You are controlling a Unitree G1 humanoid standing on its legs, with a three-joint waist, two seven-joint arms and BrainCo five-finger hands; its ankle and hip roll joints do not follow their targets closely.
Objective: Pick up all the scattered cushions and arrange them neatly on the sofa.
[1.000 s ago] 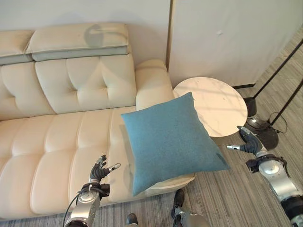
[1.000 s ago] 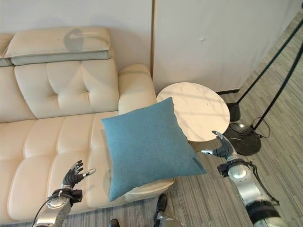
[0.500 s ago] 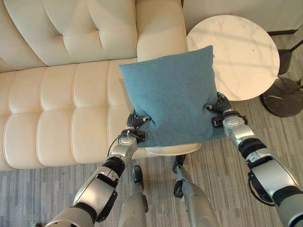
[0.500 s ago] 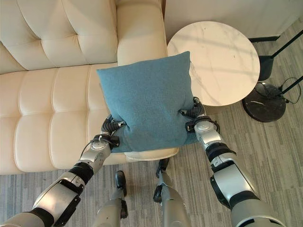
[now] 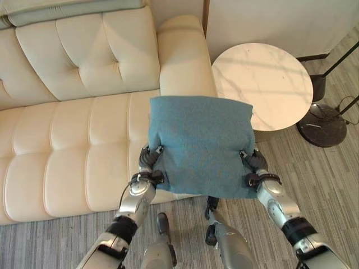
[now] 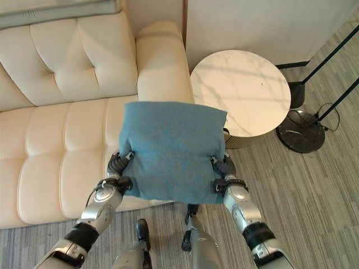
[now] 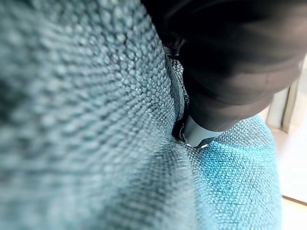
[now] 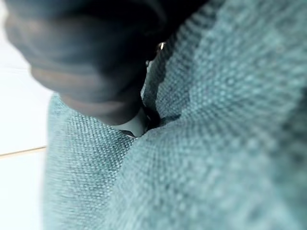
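While the cream tufted sofa spans the upper left and middle left of the frame, a round marble side table stands at the upper right, just beside the sofa's arm. Striped grey floor runs along the bottom and right. At the centre, the teal cushion is held up in front of the sofa's seat edge, pinched at its sides by the left hand and right hand.
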